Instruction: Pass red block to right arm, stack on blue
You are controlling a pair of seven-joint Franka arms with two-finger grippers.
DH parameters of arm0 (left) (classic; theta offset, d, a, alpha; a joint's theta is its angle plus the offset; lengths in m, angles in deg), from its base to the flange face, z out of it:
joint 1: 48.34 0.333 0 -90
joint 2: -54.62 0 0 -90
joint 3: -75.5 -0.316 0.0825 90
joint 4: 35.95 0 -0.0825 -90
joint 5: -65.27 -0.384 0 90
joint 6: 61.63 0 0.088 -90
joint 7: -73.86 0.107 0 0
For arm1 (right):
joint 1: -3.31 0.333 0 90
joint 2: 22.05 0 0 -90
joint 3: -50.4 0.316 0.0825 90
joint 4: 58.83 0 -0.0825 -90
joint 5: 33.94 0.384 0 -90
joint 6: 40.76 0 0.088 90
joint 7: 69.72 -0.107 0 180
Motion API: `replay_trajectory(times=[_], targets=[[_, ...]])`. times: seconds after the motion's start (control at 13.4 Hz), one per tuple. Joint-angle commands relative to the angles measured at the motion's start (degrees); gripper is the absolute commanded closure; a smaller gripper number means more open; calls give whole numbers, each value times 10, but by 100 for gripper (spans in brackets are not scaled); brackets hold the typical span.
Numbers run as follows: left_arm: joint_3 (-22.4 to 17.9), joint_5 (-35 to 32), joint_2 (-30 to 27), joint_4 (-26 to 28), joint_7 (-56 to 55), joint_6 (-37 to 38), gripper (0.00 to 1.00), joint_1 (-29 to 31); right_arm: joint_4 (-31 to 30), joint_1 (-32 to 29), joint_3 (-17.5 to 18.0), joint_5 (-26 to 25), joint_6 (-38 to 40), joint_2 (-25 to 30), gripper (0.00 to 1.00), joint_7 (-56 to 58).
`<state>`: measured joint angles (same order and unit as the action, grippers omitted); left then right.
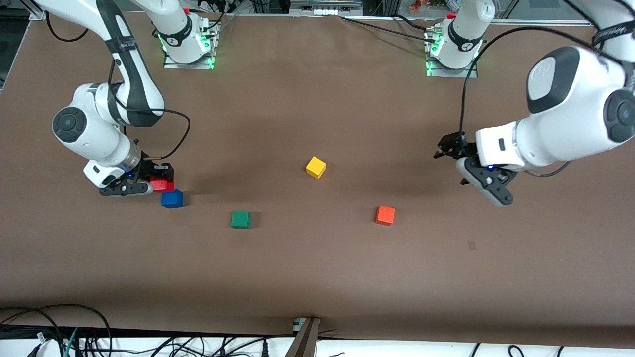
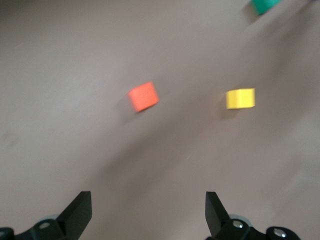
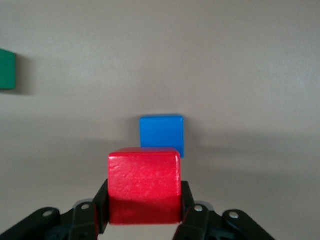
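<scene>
Toward the right arm's end of the surface [image 1: 317,99], right pincer [image 1: 149,182] clenches red block [image 1: 162,185], up in the air just short of blue block [image 1: 172,199], which sits at 5 o'clock from it. Open room around blue; green cube [image 1: 240,219] well apart. Left pincer [image 1: 476,171] released, moving over bare surface.

Robotics lab, two bolted arm bases [image 1: 187,47], brown-covered table [image 1: 317,277], loose cables [image 1: 59,332]
</scene>
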<state>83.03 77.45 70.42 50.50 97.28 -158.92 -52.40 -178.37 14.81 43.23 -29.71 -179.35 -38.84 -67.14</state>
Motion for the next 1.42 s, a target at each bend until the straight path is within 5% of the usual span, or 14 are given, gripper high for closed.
replay_trajectory(times=[0.0,0.6,1.34], targets=[[-41,-64,-43,13,-91,38,0,-33,-1,2,-6,-11,-27,-8,100,7],[-152,-115,-159,64,-287,41,0,-44,2,2,-5,-18,-80,-42,100,7],[-94,-132,-199,100,-250,38,0,34,-3,2,-5,-18,-93,-48,100,5]])
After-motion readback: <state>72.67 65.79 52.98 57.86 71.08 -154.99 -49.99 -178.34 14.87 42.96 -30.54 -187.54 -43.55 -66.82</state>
